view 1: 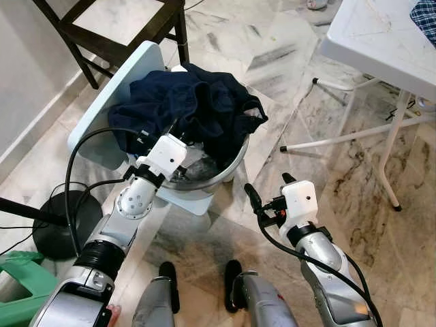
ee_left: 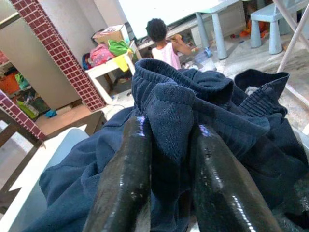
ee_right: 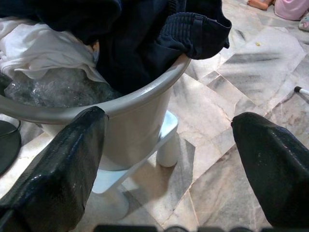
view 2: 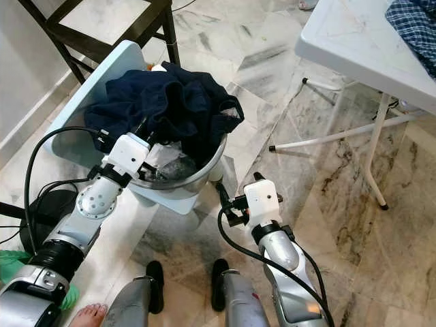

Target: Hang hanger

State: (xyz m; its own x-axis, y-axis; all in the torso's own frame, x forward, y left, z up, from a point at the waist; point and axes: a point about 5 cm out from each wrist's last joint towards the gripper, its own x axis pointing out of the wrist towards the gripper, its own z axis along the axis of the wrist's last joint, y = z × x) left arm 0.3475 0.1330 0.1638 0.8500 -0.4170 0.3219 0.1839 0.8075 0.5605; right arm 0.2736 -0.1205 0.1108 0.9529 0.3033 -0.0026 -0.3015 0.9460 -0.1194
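Observation:
A grey basin (view 1: 230, 169) holds a heap of navy garments (view 1: 197, 102) that spills over its rim; white cloth (ee_right: 43, 53) and crumpled clear plastic lie underneath. My left gripper (ee_left: 169, 130) reaches into the basin from the near side. Its two black fingers are shut on a fold of the navy garment (ee_left: 169, 101). My right gripper (view 1: 269, 189) hovers low over the marble floor, just right of the basin and apart from it. Its fingers (ee_right: 58, 159) stand wide open with nothing between them.
The basin stands on a low light-blue child's chair (view 1: 112, 102). A dark wooden chair (view 1: 116, 27) is behind it. A white folding table (view 1: 368, 41) with thin legs stands at the right. A black round stand base (view 1: 65, 221) and cable lie left. A person's bare foot (view 2: 92, 317) is by my legs.

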